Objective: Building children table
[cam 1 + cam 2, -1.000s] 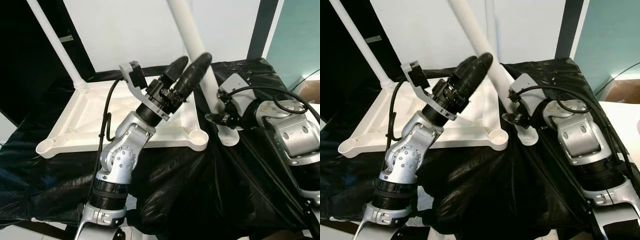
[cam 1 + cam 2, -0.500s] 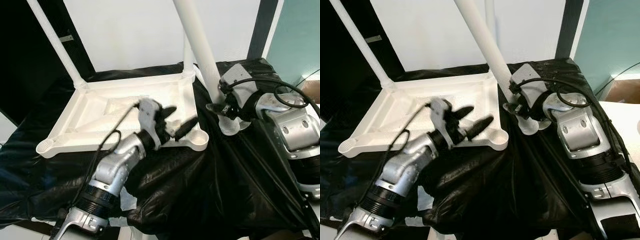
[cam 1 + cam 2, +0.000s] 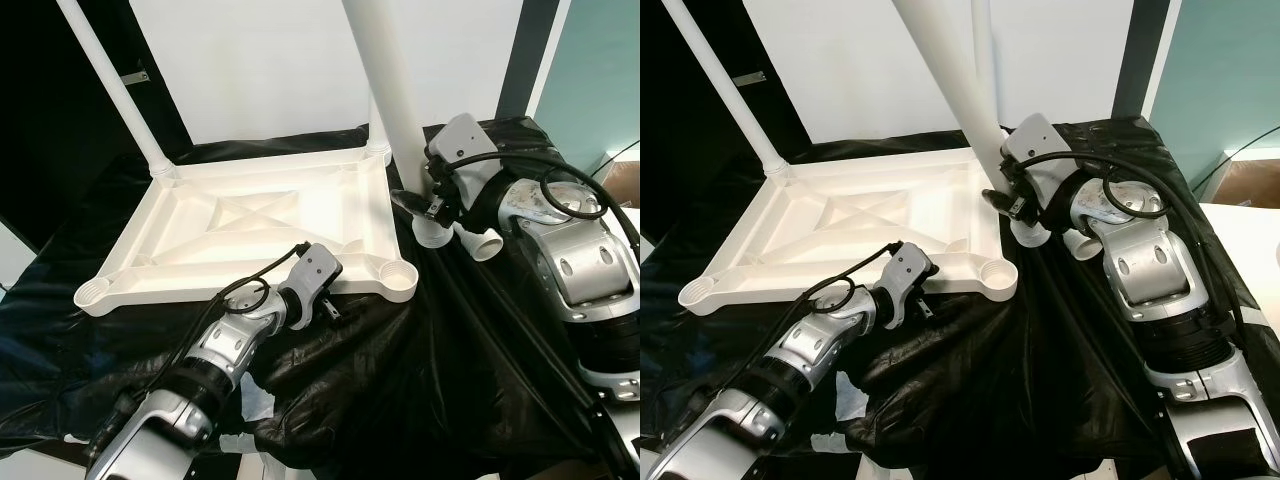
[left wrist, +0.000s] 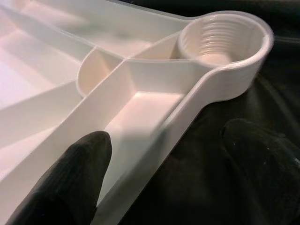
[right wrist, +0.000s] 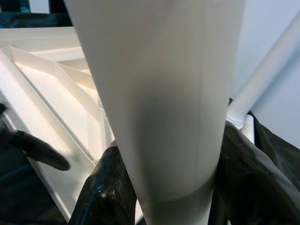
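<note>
The white table top (image 3: 200, 225) lies upside down on black cloth. Two white legs stand in its far corners, one at the far left (image 3: 110, 90) and one at the far right (image 3: 375, 125). My right gripper (image 3: 425, 200) is shut on a third white leg (image 3: 385, 80) near its lower end, just off the top's right edge; in the right wrist view the leg (image 5: 164, 93) sits between both fingers (image 5: 105, 187). My left gripper (image 3: 333, 308) is low at the near rim, open, with one finger (image 4: 70, 183) inside the rim and the other outside. An empty threaded socket (image 4: 220, 37) lies just ahead.
The near left corner socket (image 3: 90, 294) is empty too. The end of another white tube (image 3: 480, 243) lies on the cloth under my right wrist. Black cloth (image 3: 420, 380) falls in folds over the front edge. A white wall stands behind.
My left arm has dropped from beside the held leg to the near rim of the table top. My right gripper has carried the leg leftward, closer to the top's right edge.
</note>
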`<state>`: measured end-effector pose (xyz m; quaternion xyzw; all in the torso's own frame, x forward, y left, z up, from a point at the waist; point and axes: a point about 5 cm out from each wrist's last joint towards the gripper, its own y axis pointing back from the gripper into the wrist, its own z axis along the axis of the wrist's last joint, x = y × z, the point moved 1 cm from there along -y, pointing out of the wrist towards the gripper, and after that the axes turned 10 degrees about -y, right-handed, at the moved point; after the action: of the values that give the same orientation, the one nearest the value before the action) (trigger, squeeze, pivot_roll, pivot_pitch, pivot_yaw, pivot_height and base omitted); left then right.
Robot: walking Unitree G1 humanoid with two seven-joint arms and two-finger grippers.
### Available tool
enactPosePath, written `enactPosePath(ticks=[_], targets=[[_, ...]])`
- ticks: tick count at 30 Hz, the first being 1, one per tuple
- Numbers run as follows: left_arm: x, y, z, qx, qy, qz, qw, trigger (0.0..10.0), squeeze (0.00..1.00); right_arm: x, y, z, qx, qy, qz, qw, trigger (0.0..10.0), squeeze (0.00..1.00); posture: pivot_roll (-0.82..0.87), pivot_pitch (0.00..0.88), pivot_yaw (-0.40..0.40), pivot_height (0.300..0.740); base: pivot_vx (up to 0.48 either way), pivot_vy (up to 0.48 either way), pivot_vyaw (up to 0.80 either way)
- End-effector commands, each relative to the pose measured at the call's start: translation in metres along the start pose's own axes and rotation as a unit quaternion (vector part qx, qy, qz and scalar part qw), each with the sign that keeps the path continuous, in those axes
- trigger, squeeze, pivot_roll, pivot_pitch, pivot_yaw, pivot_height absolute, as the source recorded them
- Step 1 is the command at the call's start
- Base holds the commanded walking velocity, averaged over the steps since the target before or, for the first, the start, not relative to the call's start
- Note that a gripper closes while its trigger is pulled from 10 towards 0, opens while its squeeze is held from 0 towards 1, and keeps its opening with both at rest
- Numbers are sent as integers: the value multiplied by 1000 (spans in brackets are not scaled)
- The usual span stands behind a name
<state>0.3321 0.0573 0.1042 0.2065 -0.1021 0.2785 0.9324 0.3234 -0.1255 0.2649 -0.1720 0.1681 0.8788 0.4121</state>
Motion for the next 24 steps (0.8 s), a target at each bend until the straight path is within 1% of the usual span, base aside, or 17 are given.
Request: enactPosePath(ticks=[1, 4, 5, 8, 9, 10, 12, 13, 14, 15, 16, 17, 18, 20, 21, 22, 24], targets=[[9, 3, -16, 43, 6, 65, 997, 10000, 0, 8, -3, 4, -15, 4, 17, 1000, 10000, 0, -130, 0, 136, 740, 0, 0, 0], [12, 2, -16, 44, 7, 78, 996, 10000, 0, 10, -4, 4, -18, 3, 20, 1000, 10000, 0, -130, 0, 136, 740, 0, 0, 0], [10, -1, -14, 43, 6, 68, 997, 10000, 0, 15, -6, 4, -21, 0, 31, 999, 10000, 0, -130, 0, 137, 740, 0, 0, 0], [6, -2, -14, 44, 7, 53, 998, 10000, 0, 17, -7, 3, -22, -1, 34, 999, 10000, 0, -130, 0, 137, 740, 0, 0, 0], [-1, -1, -13, 38, 7, 20, 999, 0, 0, 19, -7, 2, -22, -2, 38, 999, 10000, 0, -130, 0, 141, 740, 0, 0, 0], [-1, -1, -13, 38, 7, 20, 999, 0, 0, 19, -7, 2, -22, -2, 38, 999, 10000, 0, -130, 0, 141, 740, 0, 0, 0], [-17, 2, -7, 5, 1, -58, 998, 0, 0, 21, -6, 0, -20, -6, 43, 999, 10000, 0, -133, 0, 145, 740, 0, 0, 0], [-17, 2, -7, 5, 1, -58, 998, 0, 0, 21, -6, 0, -20, -6, 43, 999, 10000, 0, -133, 0, 145, 740, 0, 0, 0], [-23, 3, -3, -12, -4, -86, 996, 0, 0, 22, -5, -2, -20, -9, 46, 999, 10000, 0, -134, 0, 146, 740, 0, 0, 0], [-23, 3, -3, -12, -4, -86, 996, 0, 0, 22, -5, -2, -20, -9, 46, 999, 10000, 0, -134, 0, 146, 740, 0, 0, 0], [-29, 3, 3, -37, -9, -112, 993, 0, 0, 23, -5, -5, -23, -18, 50, 998, 10000, 0, -134, 0, 146, 740, 0, 0, 0], [-32, 3, 9, -58, -16, -125, 990, 0, 0, 25, -6, -10, -22, -33, 55, 998, 10000, 0, -135, 0, 148, 740, 0, 0, 0], [-35, 2, 13, -71, -21, -132, 988, 3804, 0, 26, -6, -14, -20, -45, 57, 997, 10000, 0, -135, 0, 148, 740, 0, 0, 0], [-35, 2, 13, -71, -21, -132, 988, 3804, 0, 26, -6, -14, -20, -45, 57, 997, 10000, 0, -135, 0, 148, 740, 0, 0, 0], [-34, 0, 14, -75, -21, -128, 989, 7608, 0, 27, -7, -18, -18, -57, 63, 996, 10000, 0, -133, 0, 147, 740, 0, 0, 0], [-33, -1, 15, -74, -19, -120, 990, 10000, 0, 29, -7, -20, -18, -66, 68, 995, 10000, 0, -132, 0, 147, 740, 0, 0, 0], [-31, -3, 15, -73, -12, -115, 991, 10000, 0, 35, -5, -20, -21, -77, 85, 993, 10000, 0, -129, 0, 143, 740, 0, 0, 0]])
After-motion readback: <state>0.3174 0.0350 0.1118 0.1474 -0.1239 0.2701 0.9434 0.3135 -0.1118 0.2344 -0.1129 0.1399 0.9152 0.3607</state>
